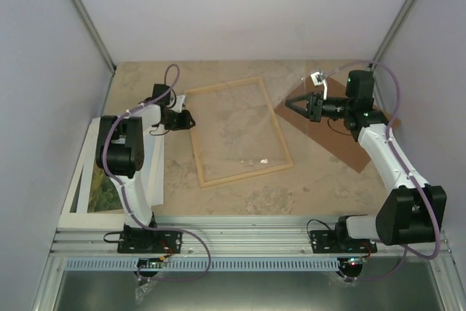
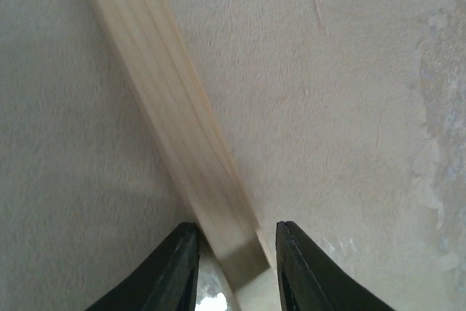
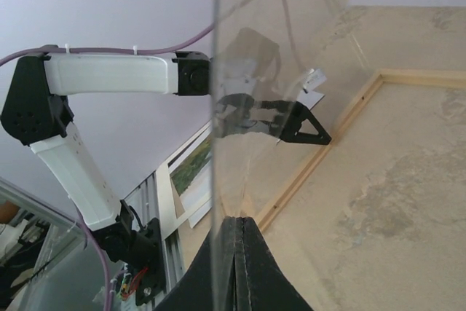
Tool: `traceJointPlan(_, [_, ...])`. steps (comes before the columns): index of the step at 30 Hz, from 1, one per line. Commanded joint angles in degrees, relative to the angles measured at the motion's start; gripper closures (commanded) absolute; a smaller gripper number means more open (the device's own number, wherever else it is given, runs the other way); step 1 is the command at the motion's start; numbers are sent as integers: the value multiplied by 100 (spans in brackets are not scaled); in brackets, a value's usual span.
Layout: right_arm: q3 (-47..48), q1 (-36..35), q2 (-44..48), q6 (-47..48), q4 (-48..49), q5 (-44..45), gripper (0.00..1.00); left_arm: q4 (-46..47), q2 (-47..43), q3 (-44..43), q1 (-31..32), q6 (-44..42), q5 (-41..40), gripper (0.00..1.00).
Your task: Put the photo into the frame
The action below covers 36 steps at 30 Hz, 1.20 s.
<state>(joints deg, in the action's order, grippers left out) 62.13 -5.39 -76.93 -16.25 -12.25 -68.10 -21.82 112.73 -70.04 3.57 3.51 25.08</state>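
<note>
Nearest, at the table's [image 1: 328, 183] near left corner, the photo [image 1: 98, 193] lies print side up, partly hidden under the left arm, its long axis running near to far. It is well apart from both grippers.

Beyond it the frame [image 1: 247, 175] lies flat mid-table, its long axis also near to far and skewed a little to the left.

The left gripper [image 1: 186, 119] sits at the frame's far left rail. Its wrist view shows a finger [image 2: 178, 271] close on each side of the rail [image 2: 182, 121], but whether they pinch it I cannot tell.

At the far right, above the brown backing board [image 1: 342, 143], the right gripper [image 3: 234, 227] is clamped on an upright clear sheet [image 3: 291, 71], which is plain only in its wrist view.
</note>
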Motion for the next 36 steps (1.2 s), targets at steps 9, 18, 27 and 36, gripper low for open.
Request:
traceJointPlan(9, [-488,-110,-245,-1031,1521,36,99,-33,403,-462,109,-585,-580,74])
traceJointPlan(18, [-61,-474,-759,-985,1797,-111,99,-430,6,-126,9,-1255,-1104,83])
traceJointPlan(27, [-131,-472,-490,-878,1669,-27,99,-789,-549,516,-138,-990,-854,83])
traceJointPlan(36, [-91,-459,-480,-780,1512,51,100,-327,184,36,389,552,-400,86])
